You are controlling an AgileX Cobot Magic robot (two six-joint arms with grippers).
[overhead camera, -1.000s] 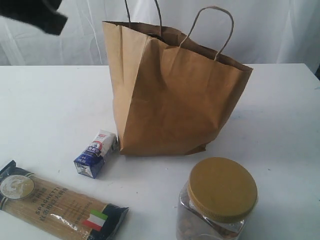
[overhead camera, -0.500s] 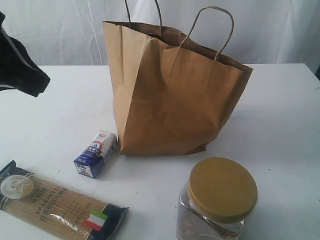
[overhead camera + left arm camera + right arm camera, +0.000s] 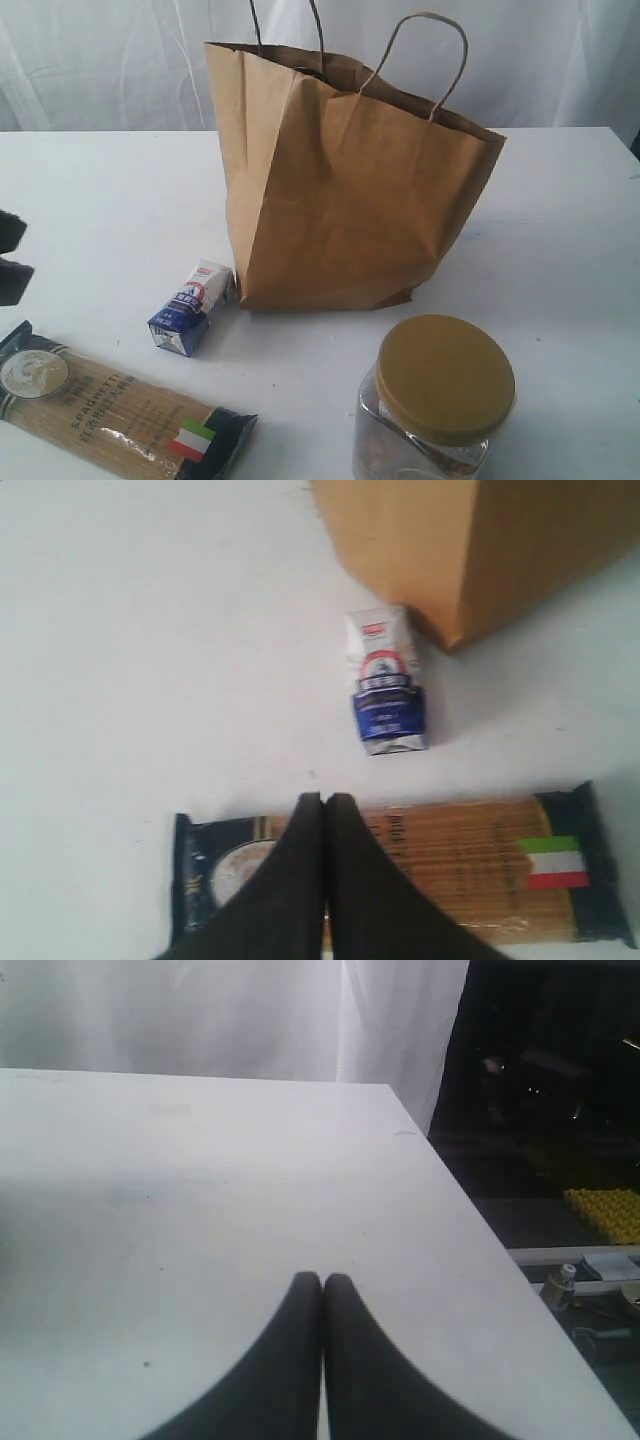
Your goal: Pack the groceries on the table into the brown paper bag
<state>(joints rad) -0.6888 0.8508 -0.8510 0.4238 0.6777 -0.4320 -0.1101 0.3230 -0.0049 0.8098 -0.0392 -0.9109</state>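
Left end effector (image 3: pixel 325 798) was clenched and empty, hanging over the spaghetti pack (image 3: pixel 120 415) near-left on the worktop (image 3: pixel 560 230). Right end effector (image 3: pixel 322 1278) was clenched too, holding nothing. I saw the carton (image 3: pixel 190 308) lying just left of the paper bag (image 3: pixel 340 190), and the jar (image 3: pixel 435 400) near-right.

A white curtain (image 3: pixel 100 60) hangs in soft folds across the whole top of the exterior frame, brightly and evenly lit, behind the far edge of the white surface (image 3: pixel 90 190). In the right wrist view the curtain ends, and a dark space (image 3: pixel 545 1090) opens beyond the surface's corner, with a yellow knobbly object (image 3: pixel 605 1212) lying in it.
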